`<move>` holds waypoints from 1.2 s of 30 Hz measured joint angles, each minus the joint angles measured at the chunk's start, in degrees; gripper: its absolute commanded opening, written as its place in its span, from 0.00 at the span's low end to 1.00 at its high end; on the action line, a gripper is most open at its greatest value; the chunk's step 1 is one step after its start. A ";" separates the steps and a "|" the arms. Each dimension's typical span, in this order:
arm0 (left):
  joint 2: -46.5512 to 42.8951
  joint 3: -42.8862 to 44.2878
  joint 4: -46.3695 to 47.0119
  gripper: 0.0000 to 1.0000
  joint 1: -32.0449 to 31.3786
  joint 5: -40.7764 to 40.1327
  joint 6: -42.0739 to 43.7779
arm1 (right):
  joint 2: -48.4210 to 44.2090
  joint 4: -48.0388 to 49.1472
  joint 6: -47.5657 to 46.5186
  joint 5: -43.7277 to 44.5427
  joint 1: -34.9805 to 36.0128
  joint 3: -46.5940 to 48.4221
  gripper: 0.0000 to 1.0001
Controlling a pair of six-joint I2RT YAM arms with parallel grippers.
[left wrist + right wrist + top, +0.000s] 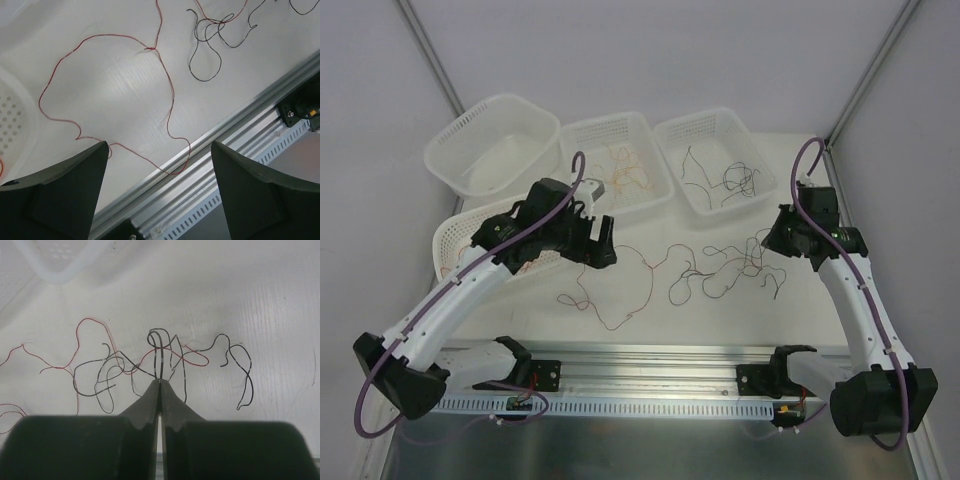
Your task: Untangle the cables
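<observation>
White table [740,325]; cables [720,268] are spread loose mid-surface, between both arms. Right gripper [160,382] is clenched on a black loop [157,335], presumably so that strand can be drawn from the knot. Left gripper [159,150] is released, nothing held, above a red cable [172,92]. Sorting by colour is inferred: middle basket [605,120] is loaded with orange-red strands, right basket [715,118] with black.

Right claw [160,382] pinching black cable [157,331] (a loop), red cable [92,319] beside
</observation>
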 measured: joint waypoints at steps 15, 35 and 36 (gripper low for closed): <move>42.82 21.22 8.57 0.58 -13.18 -7.63 2.99 | -2.97 -0.61 -0.07 -0.98 3.78 0.42 0.04; 49.64 15.76 8.87 0.76 -15.61 -17.81 -8.52 | -4.55 -1.73 -0.24 0.70 4.39 0.39 0.04; 48.50 14.93 8.63 0.76 -16.02 -18.78 -10.54 | -4.55 -1.70 -0.26 0.72 4.39 0.39 0.04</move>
